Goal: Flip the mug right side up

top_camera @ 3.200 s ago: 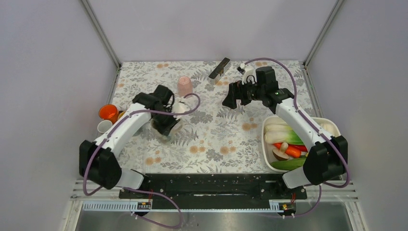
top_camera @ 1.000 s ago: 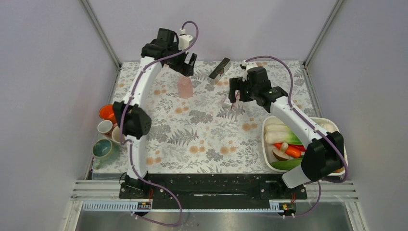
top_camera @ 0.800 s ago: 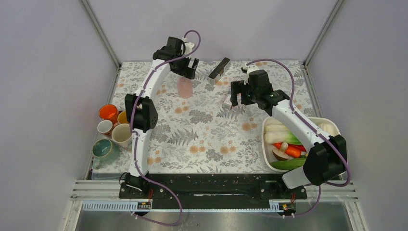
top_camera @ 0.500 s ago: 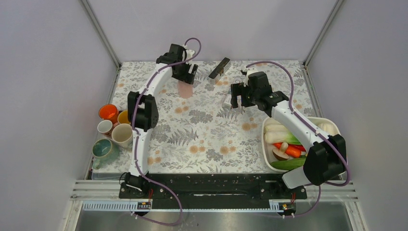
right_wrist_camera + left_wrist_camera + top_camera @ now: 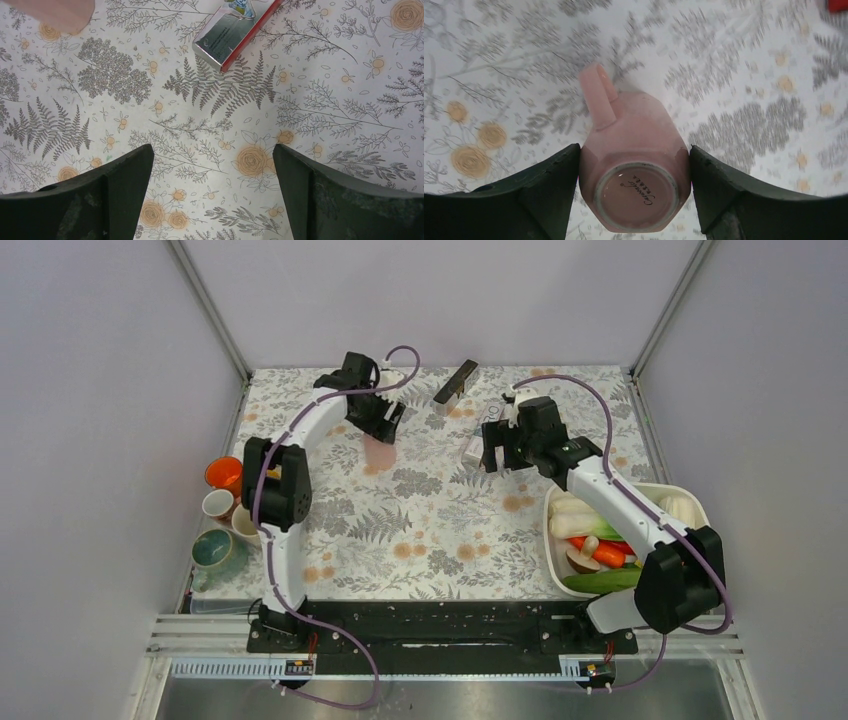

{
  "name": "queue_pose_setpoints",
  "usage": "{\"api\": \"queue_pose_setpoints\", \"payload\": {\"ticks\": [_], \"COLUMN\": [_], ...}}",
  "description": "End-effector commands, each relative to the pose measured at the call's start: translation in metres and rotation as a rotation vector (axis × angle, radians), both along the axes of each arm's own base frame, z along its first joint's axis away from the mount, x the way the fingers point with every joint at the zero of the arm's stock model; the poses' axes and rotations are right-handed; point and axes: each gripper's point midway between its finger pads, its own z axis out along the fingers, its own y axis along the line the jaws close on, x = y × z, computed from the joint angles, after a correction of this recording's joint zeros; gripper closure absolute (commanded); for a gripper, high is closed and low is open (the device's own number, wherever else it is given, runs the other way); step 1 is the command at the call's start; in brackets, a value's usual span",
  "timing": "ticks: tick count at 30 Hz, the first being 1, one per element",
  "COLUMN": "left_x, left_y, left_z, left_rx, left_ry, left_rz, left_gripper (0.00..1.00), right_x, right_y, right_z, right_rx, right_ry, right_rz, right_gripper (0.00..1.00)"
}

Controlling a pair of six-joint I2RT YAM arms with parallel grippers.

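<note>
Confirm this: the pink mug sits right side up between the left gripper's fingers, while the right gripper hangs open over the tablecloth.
Not right side up. The pink mug is upside down: the left wrist view shows its stamped base facing the camera. It does sit between the fingers of the left gripper, and the right gripper hangs open over the tablecloth.

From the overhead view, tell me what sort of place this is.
Probably a robot lab test cell staged as a kitchen table: bare grey walls, floral tablecloth, cups and a tub of vegetables.
</note>
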Motion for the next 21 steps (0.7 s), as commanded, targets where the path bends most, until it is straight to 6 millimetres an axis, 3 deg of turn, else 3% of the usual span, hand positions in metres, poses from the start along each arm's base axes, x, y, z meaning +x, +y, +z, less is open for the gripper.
{"api": "queue_pose_setpoints", "payload": {"ticks": [1, 5, 8, 9, 11, 16, 18, 21], "left_x": [-0.089, -0.140, -0.157, -0.159, -0.156, -0.128, -0.116, -0.105], "left_y": [0.000, 0.021, 0.029, 0.029, 0.023, -0.011, -0.016, -0.013], "left_z": [0.001, -0.015, -0.013, -0.009, 0.005, 0.040, 0.035, 0.010], "left_rx": [-0.001, 0.090, 0.116, 0.117, 0.102, 0.042, 0.099, 0.222], "left_ry": [0.146, 0.224, 0.232, 0.224, 0.189, 0.121, 0.118, 0.171], "left_rz": [-0.292, -0.457, -0.532, -0.552, -0.575, -0.492, -0.450, -0.414], "left_gripper": [0.49, 0.35, 0.20, 0.10, 0.01, 0.01, 0.01, 0.03], "right_x": [-0.004, -0.008, -0.009, -0.010, -0.010, -0.012, -0.013, -0.014], "right_y": [-0.003, -0.004, -0.005, -0.005, -0.006, -0.007, -0.007, -0.008], "right_z": [0.018, 0.019, 0.022, 0.021, 0.022, 0.022, 0.022, 0.023], "right_rx": [0.012, 0.012, 0.015, 0.014, 0.013, 0.009, 0.006, 0.003], "right_ry": [-0.063, -0.064, -0.070, -0.070, -0.072, -0.072, -0.072, -0.075], "right_rz": [0.008, 0.009, 0.011, 0.010, 0.011, 0.014, 0.016, 0.018], "right_gripper": [0.01, 0.01, 0.01, 0.01, 0.01, 0.01, 0.01, 0.01]}}
